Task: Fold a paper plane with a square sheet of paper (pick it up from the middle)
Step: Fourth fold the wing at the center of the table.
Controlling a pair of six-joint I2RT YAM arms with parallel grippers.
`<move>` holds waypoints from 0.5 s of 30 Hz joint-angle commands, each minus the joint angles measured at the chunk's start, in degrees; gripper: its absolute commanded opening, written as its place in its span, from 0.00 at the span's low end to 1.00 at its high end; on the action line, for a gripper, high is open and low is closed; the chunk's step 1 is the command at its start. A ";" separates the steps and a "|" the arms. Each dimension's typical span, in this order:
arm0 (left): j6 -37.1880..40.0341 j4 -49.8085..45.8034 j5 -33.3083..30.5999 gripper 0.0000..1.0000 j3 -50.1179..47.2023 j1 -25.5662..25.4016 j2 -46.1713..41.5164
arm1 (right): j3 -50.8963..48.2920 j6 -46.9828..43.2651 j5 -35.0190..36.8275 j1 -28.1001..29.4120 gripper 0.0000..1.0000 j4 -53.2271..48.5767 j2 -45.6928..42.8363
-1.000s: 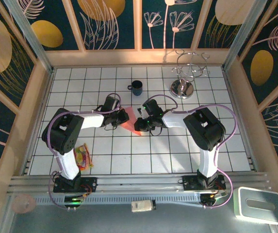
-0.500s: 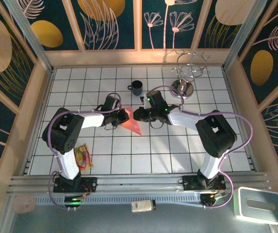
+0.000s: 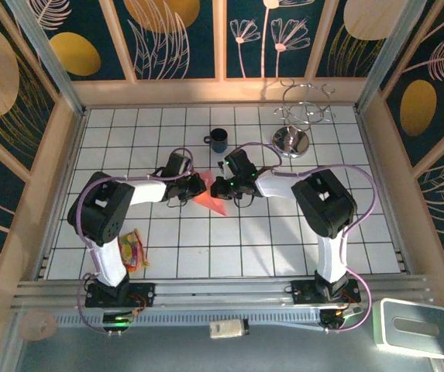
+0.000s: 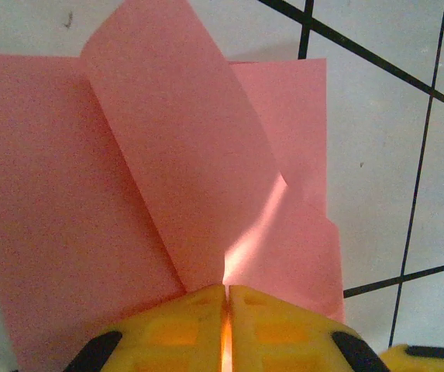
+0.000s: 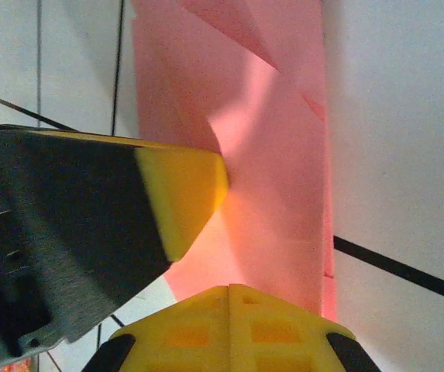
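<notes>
Clamping paper plane [image 4: 167, 178] flap in left gripper [image 4: 226, 293]; pressed together at right gripper [image 5: 229, 298] too, hold unclear. Featherlight, floppy, easily crumpled. Best pinched along centre crease, mid-length.

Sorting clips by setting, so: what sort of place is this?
Probably a robot test cell, not a home: a white gridded table, leaf-printed wall panels boxing it in, and two arms bolted to an aluminium rail.
</notes>
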 commanded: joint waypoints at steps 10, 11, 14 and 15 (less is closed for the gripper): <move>2.29 -5.62 -0.78 0.12 2.71 0.59 -0.62 | 1.47 -2.44 -0.89 0.30 0.05 -3.35 4.05; 2.50 -5.08 0.00 0.12 2.92 0.59 -1.30 | 1.52 -2.52 -0.66 0.32 0.05 -3.51 4.33; 2.70 -1.70 3.16 0.14 2.56 0.59 -3.58 | 1.69 -2.70 0.09 0.29 0.04 -4.46 5.08; 2.68 -0.55 4.11 0.15 2.30 0.59 -3.87 | 1.69 -2.78 0.34 0.29 0.04 -4.56 5.06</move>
